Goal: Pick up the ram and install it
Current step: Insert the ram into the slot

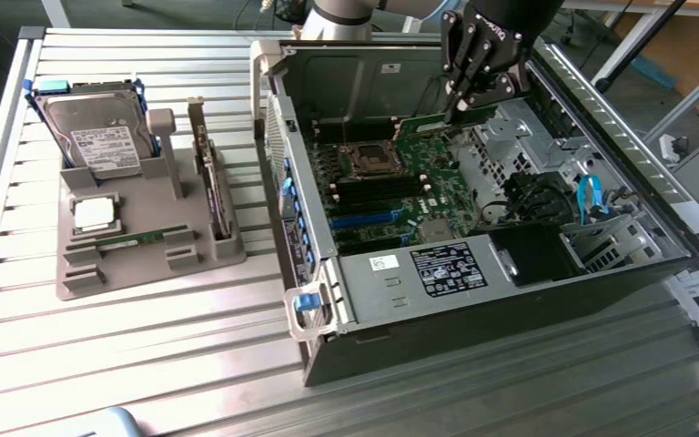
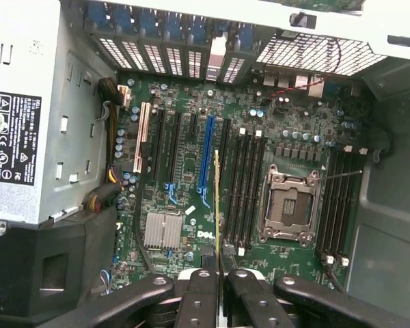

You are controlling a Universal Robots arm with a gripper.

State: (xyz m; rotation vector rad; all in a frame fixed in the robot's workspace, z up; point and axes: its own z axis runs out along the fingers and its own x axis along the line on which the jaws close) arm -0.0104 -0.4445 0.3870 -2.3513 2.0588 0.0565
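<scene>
Wrist view: ram [image 2: 217, 205] is edge-on, just a thin green-yellow line, chips and label not readable. Jaws pinch it near its middle, gripper [image 2: 219, 277] pads pressed onto both faces, and the near end sticks out past them. It hangs over the motherboard [image 2: 301, 133], between the blue slot [image 2: 206, 154] and the black memory slots [image 2: 242, 181] beside the CPU socket [image 2: 290, 205]. Can't tell if it touches the board. Exterior view: gripper [image 1: 462, 105] sits over the open case [image 1: 362, 82], ram plainly visible there, arm cut off by the frame edge
</scene>
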